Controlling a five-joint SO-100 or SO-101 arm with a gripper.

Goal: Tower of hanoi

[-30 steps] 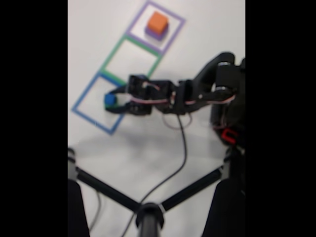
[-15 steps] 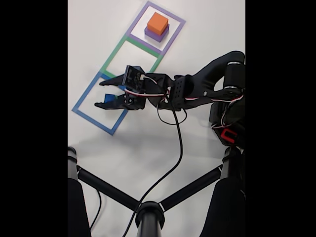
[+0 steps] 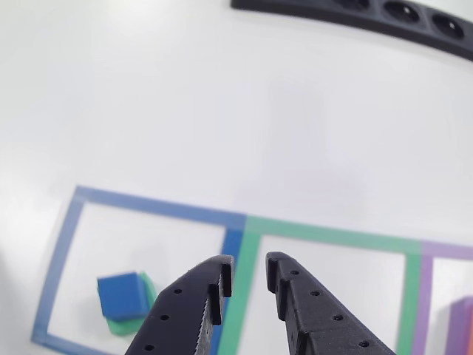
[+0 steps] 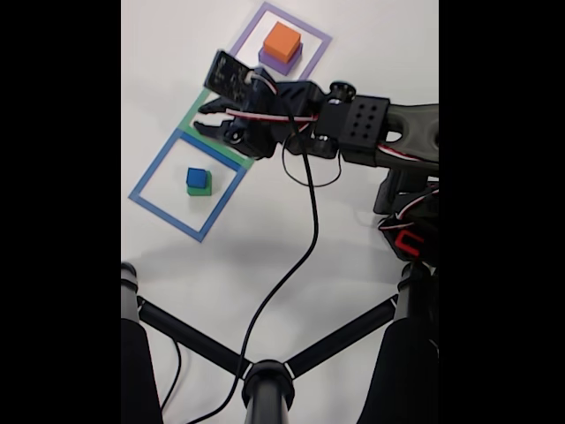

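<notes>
Fixed view — my arm reaches leftward, level above the table, my gripper empty with jaws slightly parted over the green tape outline; blue cube sits on green block inside the blue outline, salmon-orange block on purple block. Other view — my fingertips hang above the blue-green tape border.

Black gripper at bottom centre, jaws slightly parted, nothing between them, blue cube on green block inside blue tape outline — lower left, green outline adjoining, purple block at right edge, black holed bar along top.
</notes>
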